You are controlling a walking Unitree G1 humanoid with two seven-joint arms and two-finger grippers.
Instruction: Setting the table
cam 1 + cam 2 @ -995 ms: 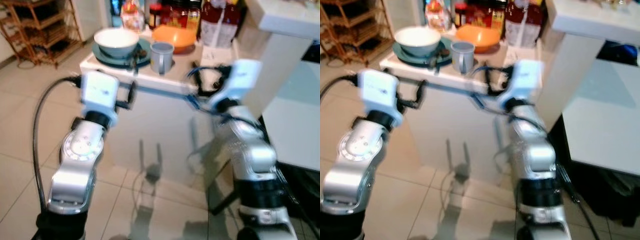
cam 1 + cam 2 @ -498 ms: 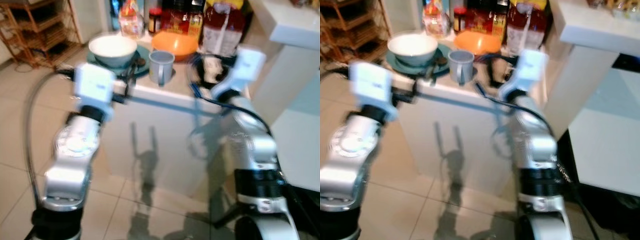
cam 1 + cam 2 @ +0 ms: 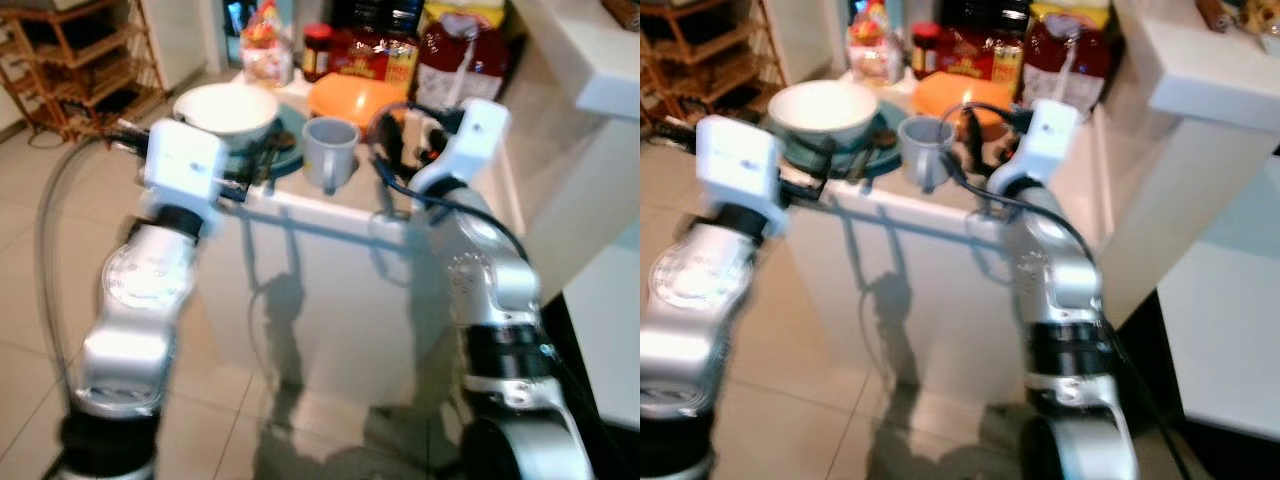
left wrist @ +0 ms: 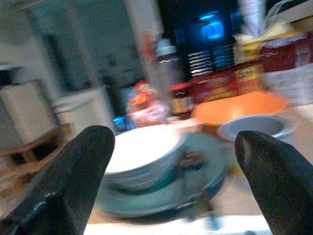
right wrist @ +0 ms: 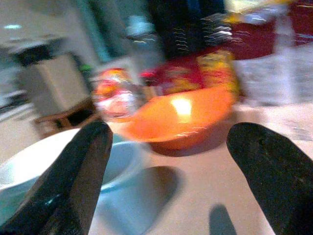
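White counter dead ahead, both arms up at its near edge; on it a teal plate carrying a white bowl, an orange bowl behind, a grey mug in front; left gripper spread wide, facing the plate; right gripper fingers well apart too, just beside the mug, facing the orange bowl.

Tiled floor, wooden rack
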